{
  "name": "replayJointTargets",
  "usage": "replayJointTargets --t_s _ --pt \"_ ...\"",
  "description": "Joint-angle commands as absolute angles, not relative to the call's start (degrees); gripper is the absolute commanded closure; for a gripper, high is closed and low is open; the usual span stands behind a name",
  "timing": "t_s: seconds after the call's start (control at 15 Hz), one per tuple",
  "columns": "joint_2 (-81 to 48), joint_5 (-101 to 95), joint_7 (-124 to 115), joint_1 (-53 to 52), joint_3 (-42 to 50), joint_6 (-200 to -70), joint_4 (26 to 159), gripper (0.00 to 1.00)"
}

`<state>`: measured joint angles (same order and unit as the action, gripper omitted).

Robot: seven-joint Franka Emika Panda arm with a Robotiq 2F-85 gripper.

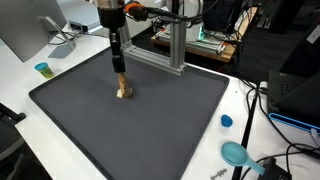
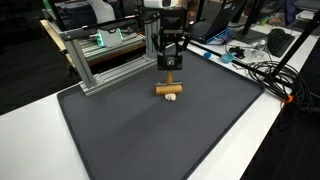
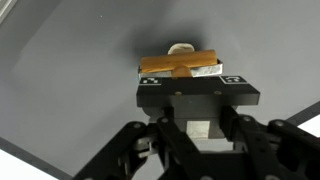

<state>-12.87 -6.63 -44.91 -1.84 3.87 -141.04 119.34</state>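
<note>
One gripper [image 2: 170,66] is clamping together on a short brown wooden peg [image 2: 170,61] at upper centre; beneath it, the peg's smooth wooden crossbar [image 2: 168,89] is held crosswise above a pale rounded block [image 2: 173,98] on the matte grey mat [image 2: 150,140].

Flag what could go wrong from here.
1. The gripper is shut on only the narrow stem of the wooden piece; its crossbar could twist or slip.
2. A small pale object sits right by the crossbar and may get knocked.
3. The metal frame stands close by; a wide swing might hit it.
</note>
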Motion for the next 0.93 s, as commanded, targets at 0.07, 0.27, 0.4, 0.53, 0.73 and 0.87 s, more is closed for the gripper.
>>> replayJointTargets --t_s 0.07,0.27,0.4,0.53,0.73,0.87 --pt "-15.0 -9.8 -48.0 -3.4 5.2 -141.5 118.1 0.79" --pt "-15.4 -11.2 -48.4 -4.2 5.0 -141.1 118.4 0.79" --pt "-15.5 -12.0 -49.4 -4.5 5.1 -141.6 118.3 0.79" --pt "-15.5 -12.6 -50.7 -4.6 5.3 -141.8 118.0 0.79" --pt "-15.6 -12.9 -51.6 -4.7 5.4 -141.8 118.0 0.79" --pt "-15.7 -13.0 -52.0 -4.8 5.3 -141.7 118.0 0.79"
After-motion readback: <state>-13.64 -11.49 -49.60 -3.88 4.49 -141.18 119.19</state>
